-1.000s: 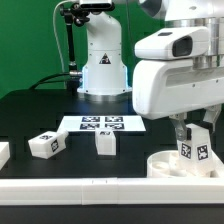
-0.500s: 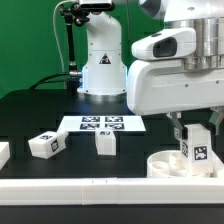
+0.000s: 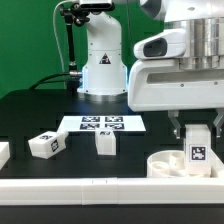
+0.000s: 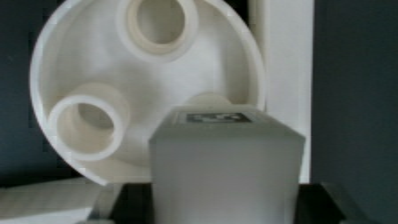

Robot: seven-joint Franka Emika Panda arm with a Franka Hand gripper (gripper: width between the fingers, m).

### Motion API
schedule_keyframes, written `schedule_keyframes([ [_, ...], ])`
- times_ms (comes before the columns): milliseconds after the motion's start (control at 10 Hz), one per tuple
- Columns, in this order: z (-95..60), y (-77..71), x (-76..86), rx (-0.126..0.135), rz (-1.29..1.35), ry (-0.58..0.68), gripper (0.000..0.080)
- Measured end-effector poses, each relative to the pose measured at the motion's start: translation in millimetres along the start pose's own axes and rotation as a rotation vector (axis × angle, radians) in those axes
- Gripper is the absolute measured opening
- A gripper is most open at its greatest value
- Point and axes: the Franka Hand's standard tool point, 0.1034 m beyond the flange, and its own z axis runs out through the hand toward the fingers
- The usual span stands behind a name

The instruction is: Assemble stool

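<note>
1. While the jaws are pressed onto one leg (image 3: 197, 150), pinching it from both sides, we log its pose: upright, long axis vertical, tag facing the camera, near edge of the scene at the exterior view's right.
2. The seat (image 3: 165, 166) lies flat on the counter (image 3: 30, 115), directly beneath the jaws. The leg's lower end falls within the seat's rim line; we cannot tell whether it touches.
3. In the wrist view the held leg (image 4: 222, 160) fills the foreground, with the seat (image 4: 214, 70) behind it. One socket (image 4: 89, 125) shows just beside the leg, uncovered. A second socket (image 4: 160, 25) lies farther off.
4. Two loose legs (image 3: 45, 144) (image 3: 104, 143) lie on the counter, well apart from the jaws toward the exterior view's left and nearer than the marker board (image 3: 103, 124).
5. Judgement: we are seating this leg. The move turns on twisting it about its vertical axis, to screw it into the socket already beneath it. A tilt would jam it on the socket's lip.
</note>
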Motion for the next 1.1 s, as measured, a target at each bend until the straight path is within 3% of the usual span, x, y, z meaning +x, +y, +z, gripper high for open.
schedule_keyframes([
  [500, 0.3, -1.4, -0.9, 0.02, 0.345, -0.01, 0.0338],
  [1100, 0.7, -4.8, -1.6, 0.077, 0.856, -0.055, 0.0338],
])
